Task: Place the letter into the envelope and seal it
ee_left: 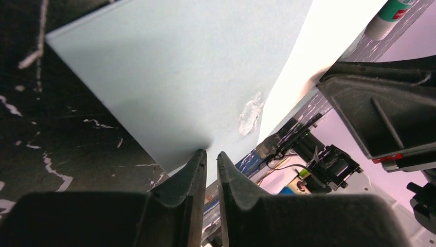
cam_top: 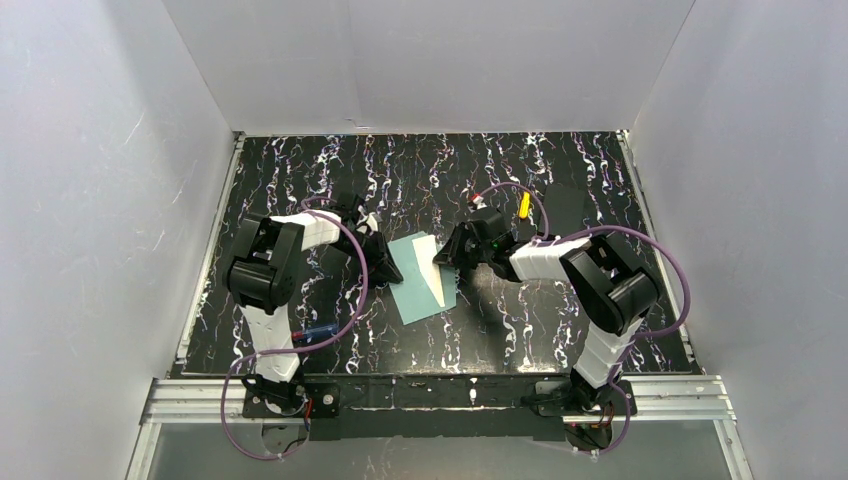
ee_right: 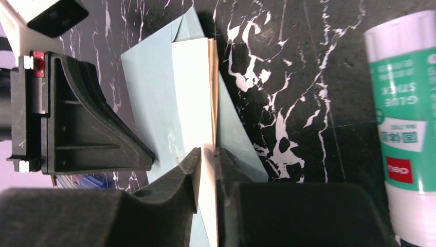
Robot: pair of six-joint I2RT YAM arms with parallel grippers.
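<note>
Left end effector (ee_left: 211, 157) holds nothing, its fingertips slightly parted over the envelope's edge. Right end effector (ee_right: 206, 154) pinches the folded letter (ee_right: 193, 92) lying across the envelope, apparently to feed it in; the opening is hidden.

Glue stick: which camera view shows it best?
Right wrist: the glue stick lies large at the right, its label readable. Left wrist shows only its end in a corner. In the top view I cannot find it.

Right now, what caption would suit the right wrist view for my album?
Right gripper pinching the folded letter over the teal envelope, glue stick alongside.
</note>
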